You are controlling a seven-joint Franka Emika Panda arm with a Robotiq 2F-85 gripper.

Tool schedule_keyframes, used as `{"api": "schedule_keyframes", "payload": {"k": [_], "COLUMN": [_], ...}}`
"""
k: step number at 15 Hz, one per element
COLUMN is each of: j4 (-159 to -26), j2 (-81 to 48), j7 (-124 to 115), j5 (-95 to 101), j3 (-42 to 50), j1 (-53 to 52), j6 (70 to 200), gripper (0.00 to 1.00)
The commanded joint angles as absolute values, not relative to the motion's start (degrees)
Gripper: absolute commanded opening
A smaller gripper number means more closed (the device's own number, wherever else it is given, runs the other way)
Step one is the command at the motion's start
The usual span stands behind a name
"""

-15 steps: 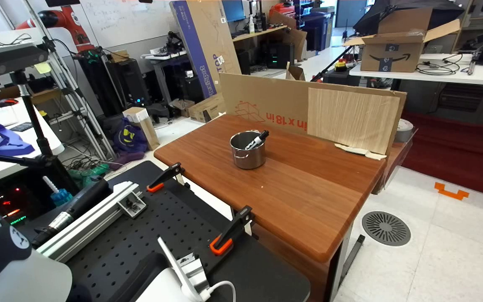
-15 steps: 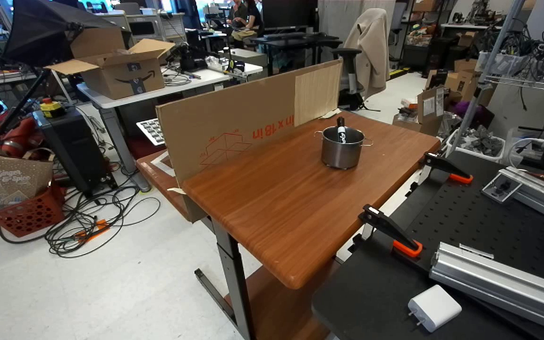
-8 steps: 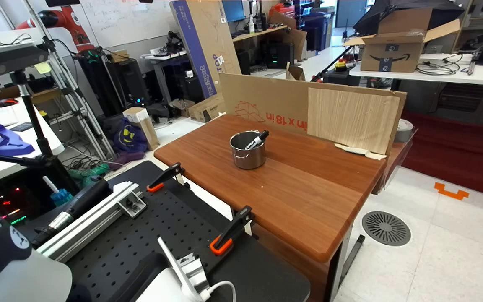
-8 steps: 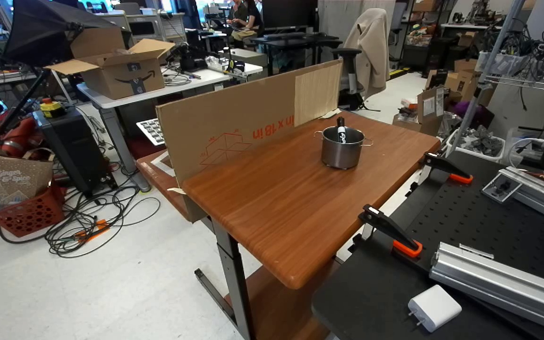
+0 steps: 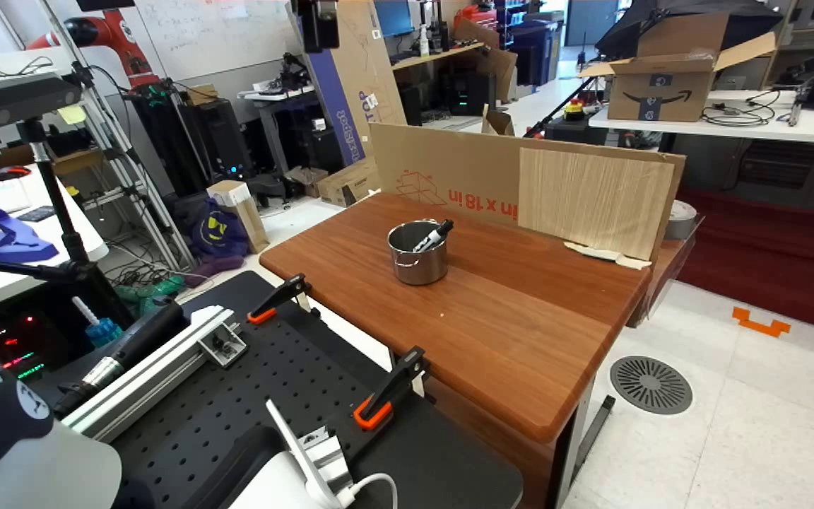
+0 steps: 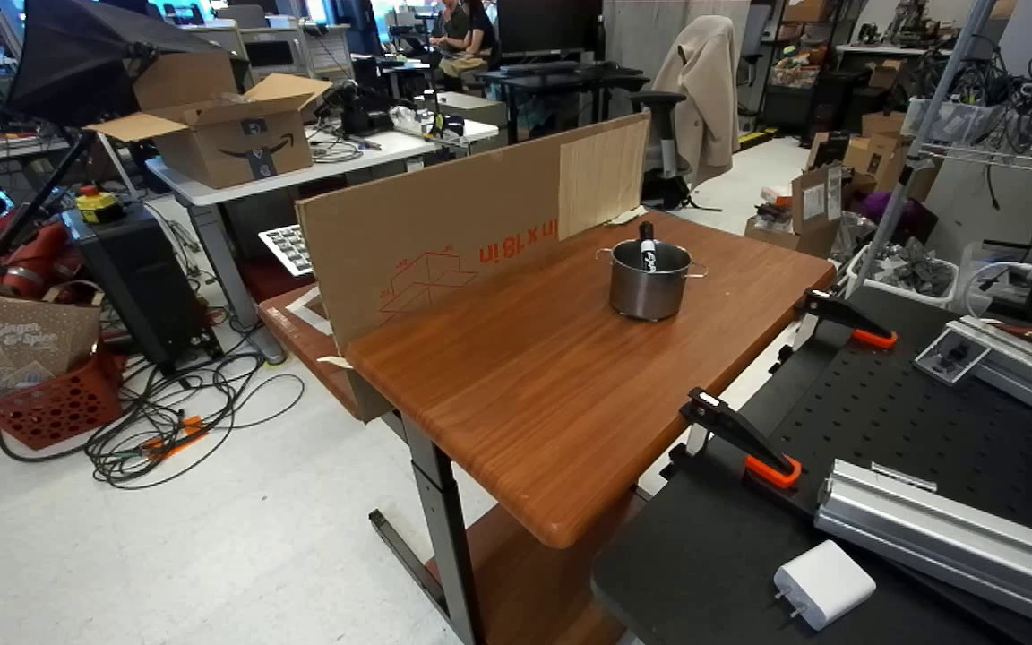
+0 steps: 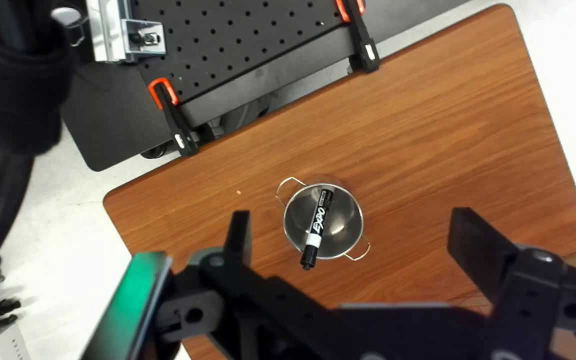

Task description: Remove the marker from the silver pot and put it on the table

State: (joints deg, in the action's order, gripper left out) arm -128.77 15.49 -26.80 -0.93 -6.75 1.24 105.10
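Marker (image 7: 319,222) overhangs pot (image 7: 346,220) rim, well inside the table (image 7: 443,130) edges.

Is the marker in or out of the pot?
In: the wrist view shows the marker leaning inside the silver pot, its cap end sticking out.

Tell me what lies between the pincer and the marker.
In the wrist view, nothing shows between the open pincer and the marker; the stretch looks bare. The marker leans in the silver pot, its black cap poking out.
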Motion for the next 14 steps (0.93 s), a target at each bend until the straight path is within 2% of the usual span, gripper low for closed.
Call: {"api": "schedule_keyframes", "payload": {"k": [1, 14], "j4": [-127.03, -127.45], "j2": [9.67, -8.44], "j7": [-29.97, -41.38], "j5": [-4.7, -7.09], "j3": [-5.4, -1.09], "j1": [1.21, 0.08], "j6": [110.85, 136.14], "gripper": [1.0, 1.0]}}
